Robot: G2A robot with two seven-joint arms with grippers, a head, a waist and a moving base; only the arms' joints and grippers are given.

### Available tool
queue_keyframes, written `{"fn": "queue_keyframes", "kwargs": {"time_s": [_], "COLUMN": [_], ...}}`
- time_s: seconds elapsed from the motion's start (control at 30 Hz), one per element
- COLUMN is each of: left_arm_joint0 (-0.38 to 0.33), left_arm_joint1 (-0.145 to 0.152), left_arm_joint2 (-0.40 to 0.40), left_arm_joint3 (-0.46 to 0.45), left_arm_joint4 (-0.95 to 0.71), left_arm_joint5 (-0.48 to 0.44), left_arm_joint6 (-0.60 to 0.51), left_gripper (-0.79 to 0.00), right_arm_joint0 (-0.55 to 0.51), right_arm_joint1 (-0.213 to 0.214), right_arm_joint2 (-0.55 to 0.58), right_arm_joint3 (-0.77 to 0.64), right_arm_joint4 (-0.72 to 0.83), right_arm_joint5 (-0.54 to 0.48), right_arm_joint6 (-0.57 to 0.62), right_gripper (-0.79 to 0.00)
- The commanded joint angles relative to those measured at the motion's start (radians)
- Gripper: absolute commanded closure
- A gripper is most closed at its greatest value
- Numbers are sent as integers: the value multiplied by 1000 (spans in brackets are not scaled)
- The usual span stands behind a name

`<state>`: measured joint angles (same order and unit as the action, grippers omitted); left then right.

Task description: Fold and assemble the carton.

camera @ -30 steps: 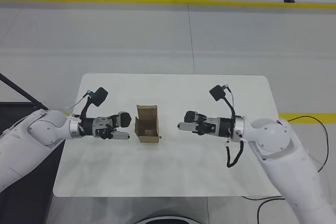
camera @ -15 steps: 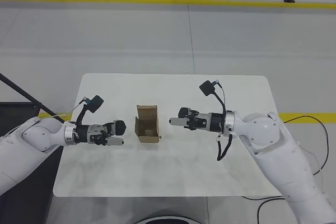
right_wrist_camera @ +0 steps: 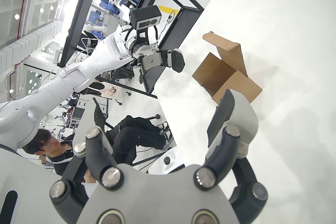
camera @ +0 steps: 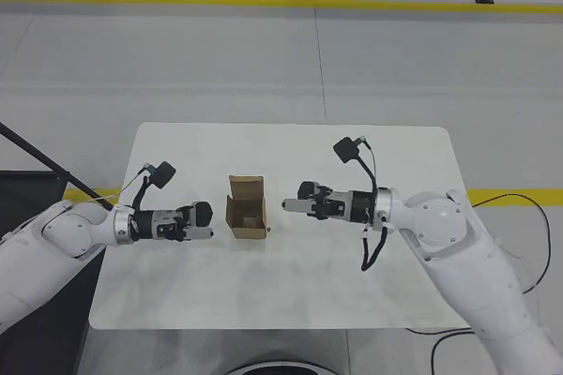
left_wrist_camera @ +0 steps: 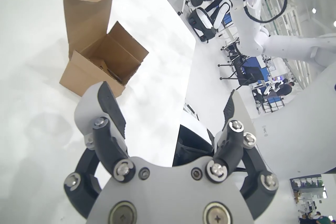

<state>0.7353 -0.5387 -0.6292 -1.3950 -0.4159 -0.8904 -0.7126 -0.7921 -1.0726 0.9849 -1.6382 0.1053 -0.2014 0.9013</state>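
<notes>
Left gripper [left_wrist_camera: 168, 93]: fingers [left_wrist_camera: 111, 107] spread wide and holding nothing. It sits high over the desk [camera: 357, 272], near the left wall of the carton [camera: 247, 214], not touching.
Right gripper [right_wrist_camera: 161, 101]: fingers [right_wrist_camera: 223, 114] likewise spread and empty. It sits near the carton's right wall, not touching.
Carton position: upright on the desk between the two grippers, mouth open upward, lid flap [camera: 247, 185] raised on the far side.
Risk, sliding: the carton looks light and nothing pins it. A push from one side alone would likely skid or tip it.
Risk, crushing: fingers closing on the thin walls while the mouth is open could buckle them.
Risk, lid: pressed down off-square, the flap's tuck end could miss the mouth and crease.
Risk, collision: the grippers face each other across the carton. If both advance together, they could meet over it.
In the way: the raised flap bars approach from the far side.
Surroundings: black frame bar [camera: 19, 140] off the desk's left; yellow floor line [camera: 516, 195] beyond its right edge.
</notes>
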Motion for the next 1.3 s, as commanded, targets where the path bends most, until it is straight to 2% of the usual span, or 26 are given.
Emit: {"fn": "queue_keyframes", "kwargs": {"time_s": [0.0,0.3,0.6,0.77,0.97,1.27], "left_arm_joint0": [7,15,15,35,40,25], "left_arm_joint1": [-3,-23,-24,-33,-54,-95], "left_arm_joint2": [-2,-14,-14,-27,-36,-41], "left_arm_joint3": [11,53,55,33,40,71], "left_arm_joint4": [-25,-140,-141,-177,-240,-230], "left_arm_joint5": [10,74,73,120,143,199], "left_arm_joint6": [-17,-123,-126,-107,-143,-141], "left_gripper": [-785,-785,-785,-785,-785,-785], "right_arm_joint0": [4,55,55,48,87,164], "right_arm_joint1": [-4,-31,-31,-37,-61,-106], "right_arm_joint2": [-12,-84,-84,-102,-147,-221], "right_arm_joint3": [12,101,101,107,175,286], "right_arm_joint4": [0,-13,-13,-33,3,45], "right_arm_joint5": [5,19,19,32,9,-13], "right_arm_joint6": [4,-13,-13,-26,-15,7], "right_gripper": [-785,-785,-785,-785,-785,-785]}}
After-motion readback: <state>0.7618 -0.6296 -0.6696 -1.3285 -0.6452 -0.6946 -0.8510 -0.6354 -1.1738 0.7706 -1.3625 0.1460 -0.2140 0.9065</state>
